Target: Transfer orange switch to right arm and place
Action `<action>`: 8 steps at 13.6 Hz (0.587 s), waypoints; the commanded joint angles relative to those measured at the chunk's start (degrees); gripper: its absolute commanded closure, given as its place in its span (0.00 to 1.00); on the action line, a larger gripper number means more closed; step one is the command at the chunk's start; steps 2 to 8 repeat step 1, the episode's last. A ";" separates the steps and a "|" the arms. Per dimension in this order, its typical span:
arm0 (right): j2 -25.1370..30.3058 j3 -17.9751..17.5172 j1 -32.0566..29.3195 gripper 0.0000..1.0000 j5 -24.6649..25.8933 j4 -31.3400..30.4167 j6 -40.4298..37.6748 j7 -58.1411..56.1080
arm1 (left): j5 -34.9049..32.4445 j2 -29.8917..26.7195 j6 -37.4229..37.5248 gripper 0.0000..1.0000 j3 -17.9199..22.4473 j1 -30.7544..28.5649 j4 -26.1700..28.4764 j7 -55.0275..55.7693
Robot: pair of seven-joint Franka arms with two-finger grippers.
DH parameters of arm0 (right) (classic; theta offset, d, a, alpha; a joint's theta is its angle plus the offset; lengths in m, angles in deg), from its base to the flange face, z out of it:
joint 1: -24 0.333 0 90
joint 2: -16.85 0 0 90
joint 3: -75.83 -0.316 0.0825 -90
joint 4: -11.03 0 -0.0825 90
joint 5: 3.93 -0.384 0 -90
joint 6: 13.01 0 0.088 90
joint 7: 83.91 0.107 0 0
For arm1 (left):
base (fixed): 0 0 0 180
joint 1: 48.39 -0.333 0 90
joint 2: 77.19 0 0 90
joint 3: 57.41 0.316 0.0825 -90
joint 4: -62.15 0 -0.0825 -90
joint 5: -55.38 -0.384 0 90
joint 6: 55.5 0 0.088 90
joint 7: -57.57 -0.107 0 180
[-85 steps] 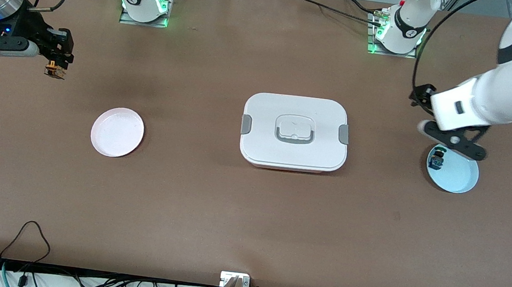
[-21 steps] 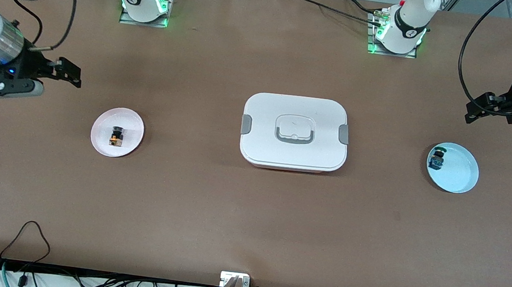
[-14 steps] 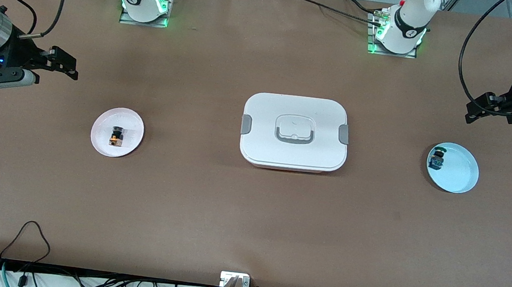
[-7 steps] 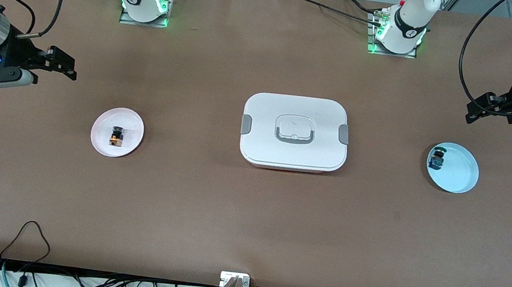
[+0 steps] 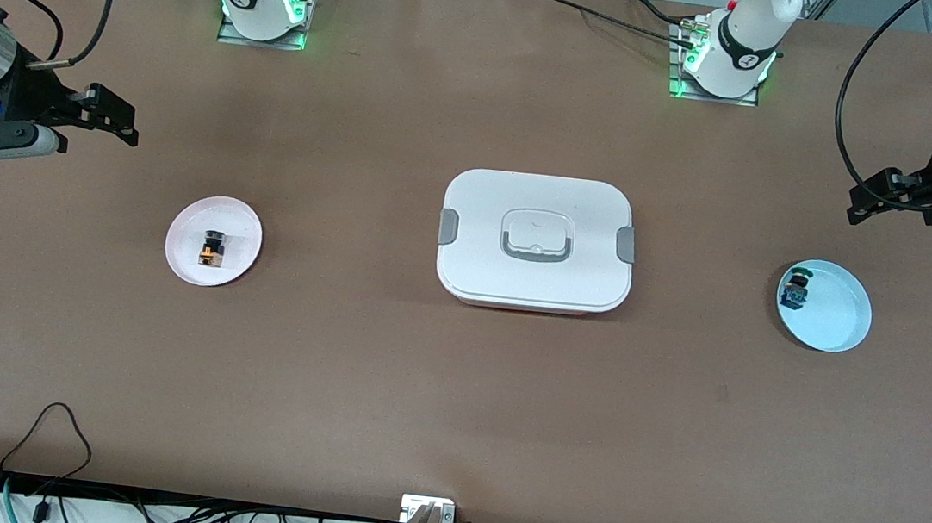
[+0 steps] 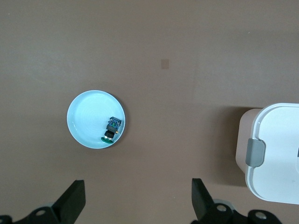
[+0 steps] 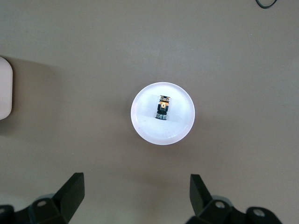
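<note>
Orange switch (image 5: 210, 248) on pink plate (image 5: 240, 225), brown table (image 5: 335, 352).

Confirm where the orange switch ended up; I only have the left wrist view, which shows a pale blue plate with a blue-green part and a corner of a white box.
Observer: The orange switch lies on the pink plate toward the right arm's end of the table, with nothing gripping it.
Operator: Report the right gripper.
Observer: The right gripper is open and empty, up in the air over that plate.
Operator: Tell me where my own left gripper sits.
Observer: The left gripper hangs open over bare table beside the blue plate.
Operator: Check the white box.
Observer: The white box sits mid-table between the two plates, its lid on.
</note>
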 commanded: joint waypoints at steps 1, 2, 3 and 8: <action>-0.53 -0.05 -0.38 0.00 -0.90 1.45 -1.15 -1.17 | 0.34 0.87 1.63 0.00 0.27 0.01 -2.03 -1.01; -0.53 -0.05 -0.38 0.00 -0.90 1.45 -1.15 -1.17 | 0.34 0.87 1.63 0.00 0.27 0.01 -2.03 -1.01; -0.53 -0.05 -0.38 0.00 -0.90 1.45 -1.15 -1.17 | 0.34 0.87 1.63 0.00 0.27 0.01 -2.03 -1.01; -0.53 -0.05 -0.38 0.00 -0.90 1.45 -1.15 -1.17 | 0.34 0.87 1.63 0.00 0.27 0.01 -2.03 -1.01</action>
